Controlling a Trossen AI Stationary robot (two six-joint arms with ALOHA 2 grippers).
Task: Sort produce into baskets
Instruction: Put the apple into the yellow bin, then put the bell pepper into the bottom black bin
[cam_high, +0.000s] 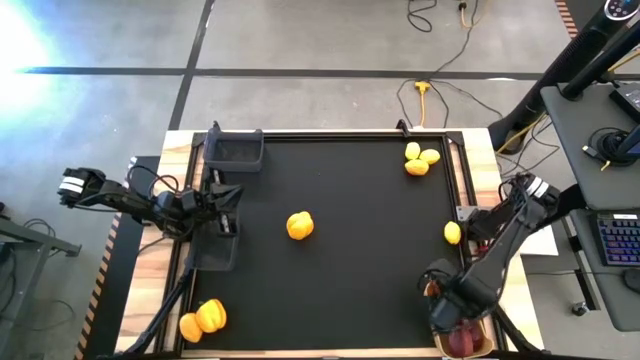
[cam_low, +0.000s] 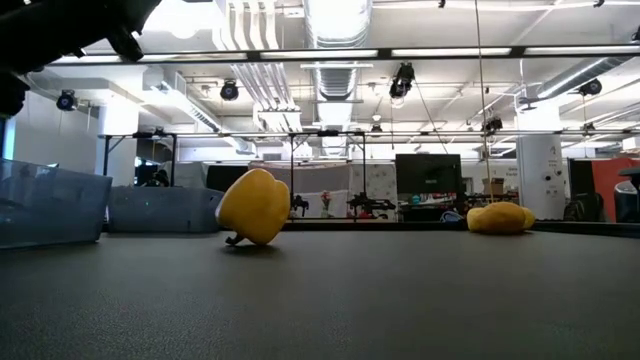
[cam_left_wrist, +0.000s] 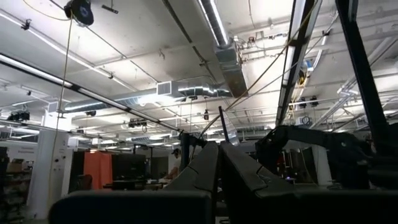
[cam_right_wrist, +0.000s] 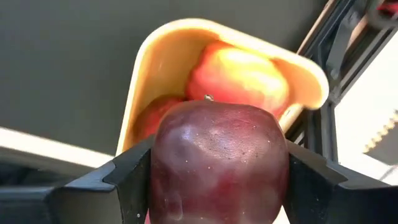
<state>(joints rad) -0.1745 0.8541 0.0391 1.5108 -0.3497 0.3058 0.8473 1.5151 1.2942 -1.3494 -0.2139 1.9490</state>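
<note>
Right end effector (cam_right_wrist: 217, 171) is being held over the tan tray (cam_right_wrist: 144, 74) at the bench's (cam_high: 350, 250) near right corner, and a dark red apple (cam_right_wrist: 217, 155) is being gripped between its two fingers, directly above the tray. Other red fruit (cam_right_wrist: 239, 74) is being held inside the tray beneath it. Left end effector (cam_left_wrist: 217, 168) is being kept clenched on nothing at the bench's left edge, beside a dark bin (cam_high: 215, 245); a second dark bin (cam_high: 235, 150) is being seen at the far left corner. On the black bench, a yellow pepper (cam_high: 300, 225) is lying alone near the middle. Three yellow pieces (cam_high: 420, 158) are being grouped near the far right corner, two orange-yellow pieces (cam_high: 203, 320) are lying touching at the near left corner, and a single lemon (cam_high: 452, 233) is lying by the right edge.
</note>
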